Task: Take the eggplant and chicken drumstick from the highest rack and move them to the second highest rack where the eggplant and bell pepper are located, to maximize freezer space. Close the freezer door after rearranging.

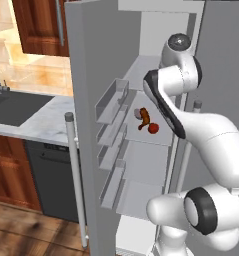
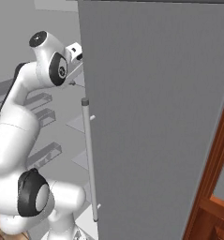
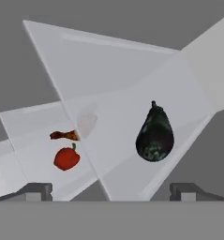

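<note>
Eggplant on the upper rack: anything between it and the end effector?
No. In the hand view, only bare rack separates the eggplant from the open end effector.

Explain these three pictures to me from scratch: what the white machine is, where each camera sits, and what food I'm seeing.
The white machine is a robot arm on a drivable base, reaching into an open freezer in a simulated kitchen. Two pictures come from cameras on the base, behind the arm to its left and right; the right one mostly faces the grey freezer door. The third camera sits on the hand, looking along the gripper, which is open and holds nothing. Ahead of it an eggplant lies on the upper rack. On the rack below are a red bell pepper, a brownish item too blurred to name, and a pale blurred shape.
</note>
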You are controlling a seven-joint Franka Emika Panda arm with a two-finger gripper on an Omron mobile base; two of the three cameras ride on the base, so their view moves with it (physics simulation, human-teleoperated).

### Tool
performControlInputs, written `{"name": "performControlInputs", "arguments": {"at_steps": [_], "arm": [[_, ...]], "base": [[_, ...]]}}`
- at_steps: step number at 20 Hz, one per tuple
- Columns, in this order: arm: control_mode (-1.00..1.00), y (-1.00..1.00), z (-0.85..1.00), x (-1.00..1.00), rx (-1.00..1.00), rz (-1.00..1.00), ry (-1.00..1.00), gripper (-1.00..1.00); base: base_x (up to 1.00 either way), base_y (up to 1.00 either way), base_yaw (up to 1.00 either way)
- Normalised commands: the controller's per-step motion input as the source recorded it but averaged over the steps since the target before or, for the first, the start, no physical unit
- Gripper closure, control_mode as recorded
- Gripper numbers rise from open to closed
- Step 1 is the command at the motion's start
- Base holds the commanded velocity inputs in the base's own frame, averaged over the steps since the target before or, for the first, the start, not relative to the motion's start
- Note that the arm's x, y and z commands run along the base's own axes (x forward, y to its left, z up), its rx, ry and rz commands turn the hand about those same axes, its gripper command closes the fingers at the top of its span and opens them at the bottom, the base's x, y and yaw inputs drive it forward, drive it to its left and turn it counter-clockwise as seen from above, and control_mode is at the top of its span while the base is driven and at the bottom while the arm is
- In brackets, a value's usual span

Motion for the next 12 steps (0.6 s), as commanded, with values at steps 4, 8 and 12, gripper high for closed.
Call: {"name": "performControlInputs", "arguments": {"at_steps": [4,8,12], "arm": [[-1.00,-0.16,0.00,0.25,0.00,-0.04,0.00,-1.00],[-1.00,-0.15,0.00,0.28,0.00,0.00,0.00,-1.00],[-1.00,-0.26,-0.01,0.18,0.00,0.00,0.00,-1.00]], "base": [[0.00,0.00,0.00],[0.00,0.00,0.00],[0.00,0.00,0.00]]}}
